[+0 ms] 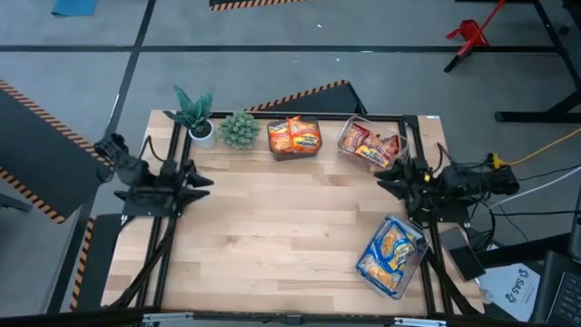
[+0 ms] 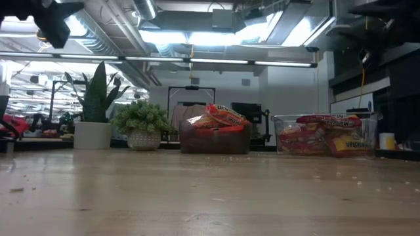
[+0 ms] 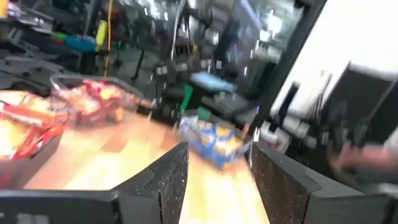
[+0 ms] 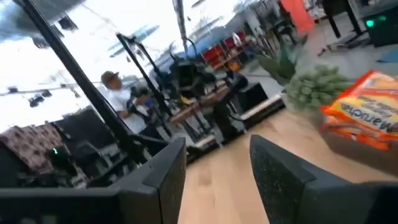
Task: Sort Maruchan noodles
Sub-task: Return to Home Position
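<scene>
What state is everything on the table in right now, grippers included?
Left gripper: open, empty.
Right gripper: open, empty.
Orange packets: heaped in the middle bin.
Red-brown packets: inside the corner bin.
Blue packets: inside the right-edge bin.
Spiky plant: upright.
Round plant: upright.
</scene>
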Motion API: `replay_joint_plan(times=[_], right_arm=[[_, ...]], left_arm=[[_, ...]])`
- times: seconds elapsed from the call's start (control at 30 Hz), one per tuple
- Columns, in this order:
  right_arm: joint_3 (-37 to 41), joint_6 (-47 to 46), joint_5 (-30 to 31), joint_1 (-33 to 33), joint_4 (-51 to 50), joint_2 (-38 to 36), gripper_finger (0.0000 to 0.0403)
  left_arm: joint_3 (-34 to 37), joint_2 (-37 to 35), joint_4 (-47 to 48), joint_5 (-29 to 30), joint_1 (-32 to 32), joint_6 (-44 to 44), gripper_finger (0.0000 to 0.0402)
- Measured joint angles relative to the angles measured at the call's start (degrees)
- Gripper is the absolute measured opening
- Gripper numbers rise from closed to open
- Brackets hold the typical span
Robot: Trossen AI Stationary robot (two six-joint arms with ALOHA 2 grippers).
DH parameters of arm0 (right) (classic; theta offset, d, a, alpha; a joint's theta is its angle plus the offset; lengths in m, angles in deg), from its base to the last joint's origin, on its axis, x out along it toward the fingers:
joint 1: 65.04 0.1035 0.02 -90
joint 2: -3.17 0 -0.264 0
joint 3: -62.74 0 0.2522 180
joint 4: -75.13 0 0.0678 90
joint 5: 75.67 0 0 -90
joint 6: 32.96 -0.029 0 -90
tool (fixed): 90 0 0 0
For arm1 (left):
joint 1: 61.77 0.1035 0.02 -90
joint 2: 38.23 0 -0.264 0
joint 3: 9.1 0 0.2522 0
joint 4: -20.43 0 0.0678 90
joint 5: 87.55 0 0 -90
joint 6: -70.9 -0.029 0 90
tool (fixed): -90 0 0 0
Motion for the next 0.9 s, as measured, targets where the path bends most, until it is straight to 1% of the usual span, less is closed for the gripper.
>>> replay_joint_plan(times=[0.07,0.13,0.17,0.23,0.33,0.37,0.43,0.57,0.73,0.9], right_arm=[[2.5,-1.3,-1.2,0.0,3.8,-0.1,0.0166],[5.6,-1.4,-2.7,0.0,5.5,0.1,0.0166],[7.1,-1.9,-2.8,0.0,7.3,0.2,0.0166],[10.0,-3.1,-2.0,0.0,10.1,-0.1,0.0166],[10.1,-4.0,-0.3,0.0,7.7,0.4,0.0166],[10.1,-3.4,0.1,0.0,7.4,0.4,0.0166],[10.1,-2.1,0.6,0.0,6.3,0.2,0.0166],[10.1,1.2,1.1,0.0,6.3,0.8,0.0166],[10.0,3.9,0.6,0.0,6.1,2.3,0.0166],[10.0,3.9,0.4,0.0,6.0,3.3,0.0166]], left_arm=[[3.3,-0.1,-5.0,0.5,0.0,1.0,0.017],[8.7,-0.1,-9.5,1.5,0.0,1.0,0.017],[11.3,-0.2,-11.7,1.5,0.0,1.0,0.017],[15.6,-0.2,-19.0,1.0,0.0,1.6,0.017],[16.2,0.9,-14.0,1.2,0.0,6.7,0.017],[16.2,1.0,-13.3,1.1,0.0,7.0,0.017],[16.2,0.8,-13.5,-0.3,0.0,6.1,0.017],[16.1,0.8,-13.3,-5.8,0.0,3.8,0.017],[16.1,1.1,-13.3,-5.9,0.0,-0.3,0.017],[16.1,1.1,-13.2,-5.9,0.0,-0.6,0.017]])
